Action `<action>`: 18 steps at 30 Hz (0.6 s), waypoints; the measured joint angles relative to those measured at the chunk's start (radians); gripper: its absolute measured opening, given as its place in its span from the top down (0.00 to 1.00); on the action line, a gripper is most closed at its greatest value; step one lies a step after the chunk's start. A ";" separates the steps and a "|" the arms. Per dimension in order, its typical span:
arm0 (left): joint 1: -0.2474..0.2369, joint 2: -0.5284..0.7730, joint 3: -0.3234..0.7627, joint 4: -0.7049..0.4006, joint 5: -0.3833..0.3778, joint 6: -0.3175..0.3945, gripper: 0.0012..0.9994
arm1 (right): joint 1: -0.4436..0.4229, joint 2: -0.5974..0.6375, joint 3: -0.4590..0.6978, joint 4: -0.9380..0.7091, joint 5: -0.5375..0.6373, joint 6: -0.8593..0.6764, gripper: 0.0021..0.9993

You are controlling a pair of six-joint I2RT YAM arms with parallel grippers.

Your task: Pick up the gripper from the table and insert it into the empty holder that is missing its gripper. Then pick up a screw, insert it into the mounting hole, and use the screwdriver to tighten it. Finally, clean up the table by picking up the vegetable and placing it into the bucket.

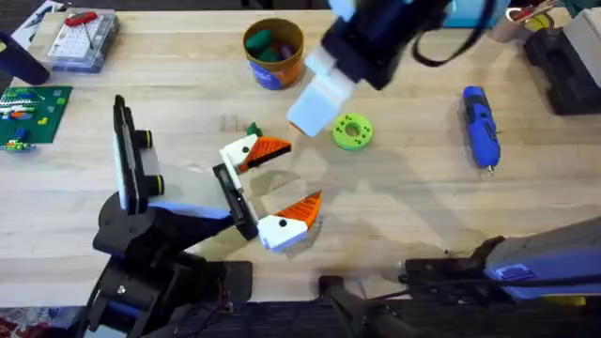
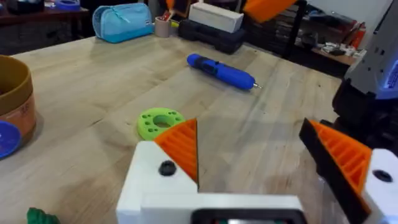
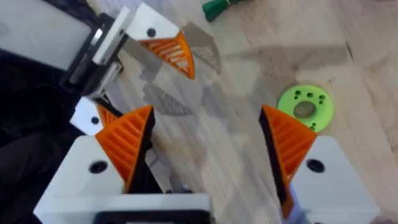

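Showing the holder [image 1: 125, 155] standing well left of the green disc [image 1: 352, 131]. Pointing at the disc from its left, the left tool [image 1: 300, 174], spreading wide and gripping nothing. Lying on the worktop [image 1: 413, 188] left of the disc, nearer than the bucket [image 1: 277, 73], the vegetable [image 1: 252, 130]: looking small, light, probably hard slick plastic, so calling for a pinch across its middle. Hovering by the disc, the right tool [image 3: 208, 143], gaping wide, carrying nothing. Resting well right of the disc, the screwdriver [image 1: 479, 122].

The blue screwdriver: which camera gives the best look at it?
The overhead view: the blue screwdriver lies whole and unobstructed on the table at the right. The left wrist view also shows it whole, lying farther off.
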 joint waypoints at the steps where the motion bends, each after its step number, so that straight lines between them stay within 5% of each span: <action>1: 0.000 0.000 0.000 0.000 0.000 0.000 0.00 | -0.002 -0.006 0.000 -0.018 0.000 -0.011 0.01; 18: 0.000 0.000 0.000 0.000 0.000 0.000 0.00 | -0.002 -0.010 0.002 -0.060 0.000 -0.057 0.01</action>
